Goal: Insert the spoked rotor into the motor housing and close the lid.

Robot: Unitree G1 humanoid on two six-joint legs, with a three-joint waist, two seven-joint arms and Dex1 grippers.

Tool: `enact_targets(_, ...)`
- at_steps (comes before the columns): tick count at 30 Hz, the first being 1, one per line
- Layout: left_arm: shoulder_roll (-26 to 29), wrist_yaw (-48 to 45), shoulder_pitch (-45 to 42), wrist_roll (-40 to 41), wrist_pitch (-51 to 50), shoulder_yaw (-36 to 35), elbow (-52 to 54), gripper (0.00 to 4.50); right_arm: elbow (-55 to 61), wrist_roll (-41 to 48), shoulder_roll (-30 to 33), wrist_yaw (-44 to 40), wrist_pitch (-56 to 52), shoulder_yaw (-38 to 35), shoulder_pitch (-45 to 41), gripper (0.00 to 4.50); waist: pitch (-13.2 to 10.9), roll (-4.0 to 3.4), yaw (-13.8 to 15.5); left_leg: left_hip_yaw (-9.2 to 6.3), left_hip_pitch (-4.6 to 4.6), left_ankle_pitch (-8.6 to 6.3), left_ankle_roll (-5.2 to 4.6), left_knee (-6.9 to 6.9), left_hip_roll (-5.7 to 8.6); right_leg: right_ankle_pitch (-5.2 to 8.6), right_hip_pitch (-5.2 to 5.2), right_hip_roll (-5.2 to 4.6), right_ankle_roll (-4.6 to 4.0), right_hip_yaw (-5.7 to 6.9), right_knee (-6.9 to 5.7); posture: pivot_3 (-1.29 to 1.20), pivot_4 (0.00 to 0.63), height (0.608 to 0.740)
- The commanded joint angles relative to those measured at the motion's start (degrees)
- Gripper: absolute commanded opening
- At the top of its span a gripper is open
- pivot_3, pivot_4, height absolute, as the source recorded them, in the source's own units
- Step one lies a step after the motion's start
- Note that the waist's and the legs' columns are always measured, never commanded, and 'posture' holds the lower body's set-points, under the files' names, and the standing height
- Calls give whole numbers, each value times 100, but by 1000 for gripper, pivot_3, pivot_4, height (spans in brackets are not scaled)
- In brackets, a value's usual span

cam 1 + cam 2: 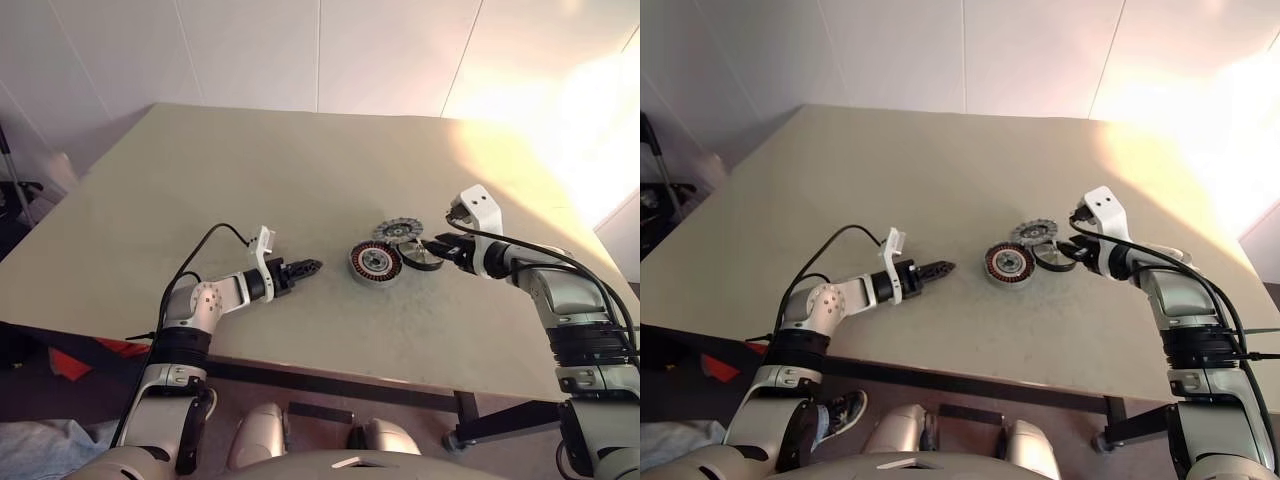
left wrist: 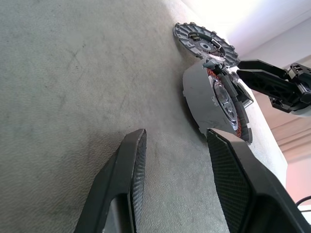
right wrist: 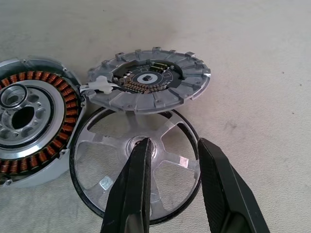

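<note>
The spoked rotor [image 3: 97, 141] sits tilted between the motor housing [image 1: 375, 263] and my right arm. Its near-left edge overlaps the housing's rim, and its far edge lies under the lid [image 1: 398, 231]. My right gripper [image 3: 173, 143] is open over the rotor, one finger at the hub and the other just outside the dark rim. The housing lies flat, its copper windings facing up. The grey lid rests just behind it, electronics side up, joined to the housing by a short white wire. My left gripper [image 1: 310, 266] hovers open left of the housing, holding nothing.
The parts sit right of centre on a wide beige table [image 1: 250, 170]. The table's front edge runs close under both arms. A black cable loops over my left forearm [image 1: 205, 240].
</note>
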State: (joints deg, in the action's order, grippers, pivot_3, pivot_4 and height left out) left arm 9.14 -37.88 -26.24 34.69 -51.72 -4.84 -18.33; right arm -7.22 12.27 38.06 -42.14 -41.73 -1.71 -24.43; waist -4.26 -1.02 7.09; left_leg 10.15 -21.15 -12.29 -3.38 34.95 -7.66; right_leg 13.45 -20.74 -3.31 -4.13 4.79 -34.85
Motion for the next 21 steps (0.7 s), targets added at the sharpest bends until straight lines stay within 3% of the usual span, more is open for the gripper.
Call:
enact_targets(1, 48, 13, 11, -34, 1, 0, 94, 2102, 453, 178, 25, -12, -95, -150, -87, 1648, 0, 0, 1, 0, 0, 0, 0, 0, 0, 0, 0, 0, 0, 0, 0, 0, 0, 740)
enact_targets(21, 48, 33, 17, -48, 33, -12, 66, 2102, 188, 185, -166, 56, -186, 3, 78, 1648, 0, 0, 1, 0, 0, 0, 1, -1, 0, 0, 0, 0, 0, 0, 2, 0, 0, 740)
